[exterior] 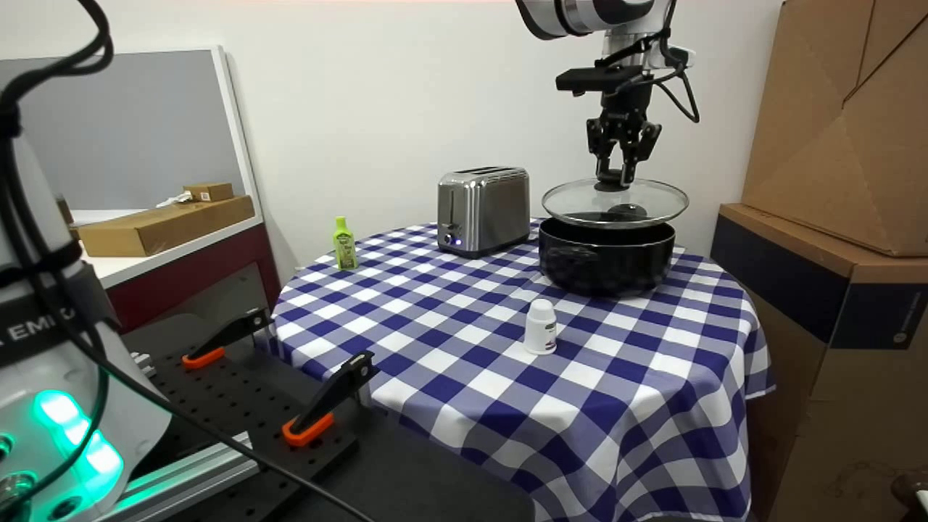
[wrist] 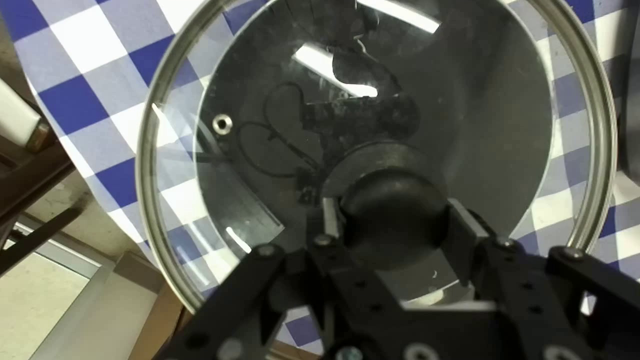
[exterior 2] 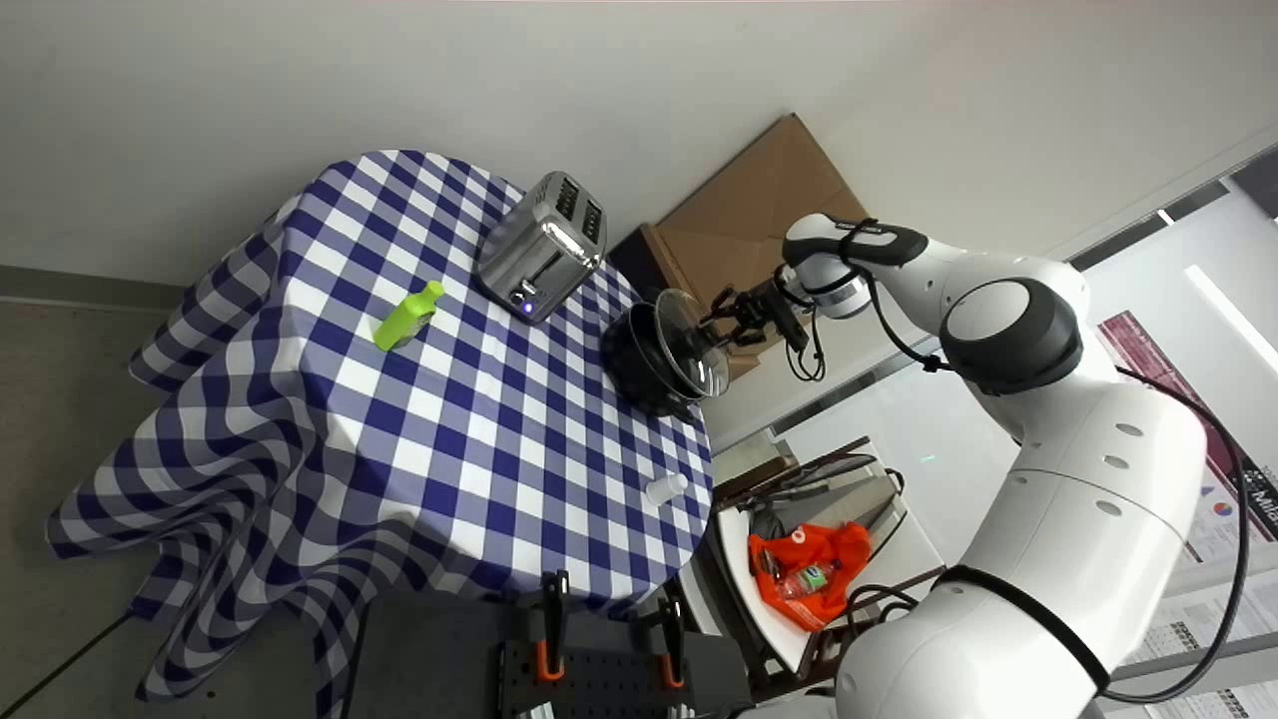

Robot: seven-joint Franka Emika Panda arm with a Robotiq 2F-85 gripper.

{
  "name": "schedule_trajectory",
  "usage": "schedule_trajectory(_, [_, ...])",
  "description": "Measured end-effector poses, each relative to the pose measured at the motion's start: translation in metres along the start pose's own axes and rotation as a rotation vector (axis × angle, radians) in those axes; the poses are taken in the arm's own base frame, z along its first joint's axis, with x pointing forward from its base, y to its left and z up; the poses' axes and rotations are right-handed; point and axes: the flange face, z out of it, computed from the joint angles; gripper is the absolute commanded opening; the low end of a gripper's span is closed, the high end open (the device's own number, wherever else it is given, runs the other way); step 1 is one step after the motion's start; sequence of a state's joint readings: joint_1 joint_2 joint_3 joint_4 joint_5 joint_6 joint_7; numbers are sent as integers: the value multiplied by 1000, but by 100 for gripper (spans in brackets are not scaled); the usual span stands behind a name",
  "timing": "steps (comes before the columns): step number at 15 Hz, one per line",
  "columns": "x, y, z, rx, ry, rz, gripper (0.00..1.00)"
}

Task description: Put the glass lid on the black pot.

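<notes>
The glass lid (exterior: 661, 201) is see-through with a metal rim and a dark centre knob. My gripper (exterior: 615, 176) is shut on that knob, with a finger on each side of it in the wrist view (wrist: 395, 220). The lid hangs roughly level just above the black pot (exterior: 605, 261), with a gap between them, and sits slightly to one side of the pot's opening. In an exterior view the lid (exterior 2: 679, 322) also shows apart from the pot (exterior 2: 631, 371). In the wrist view the lid (wrist: 490, 115) fills most of the picture, and the pot's dark inside shows through the glass.
A silver toaster (exterior: 484, 210) stands beside the pot on the checked tablecloth (exterior: 435, 312). A small white bottle (exterior: 541, 328) stands in front of the pot. A green bottle (exterior: 344, 245) stands farther off. Cardboard boxes (exterior: 834, 130) rise close beyond the table.
</notes>
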State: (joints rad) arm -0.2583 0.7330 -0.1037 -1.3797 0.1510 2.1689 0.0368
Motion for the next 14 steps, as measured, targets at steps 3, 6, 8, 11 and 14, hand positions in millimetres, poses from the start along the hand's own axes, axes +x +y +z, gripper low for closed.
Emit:
schedule_trajectory(3, [7, 4, 14, 2, -5, -2, 25])
schedule_trajectory(6, [11, 1, 22, 10, -4, -15, 25])
schedule_trajectory(8, [12, -3, 27, 16, -7, -25, 25])
schedule_trajectory(11, [10, -10, 33, 24, -16, -38, 25])
schedule_trajectory(14, [9, -14, 38, 29, -22, -53, 25])
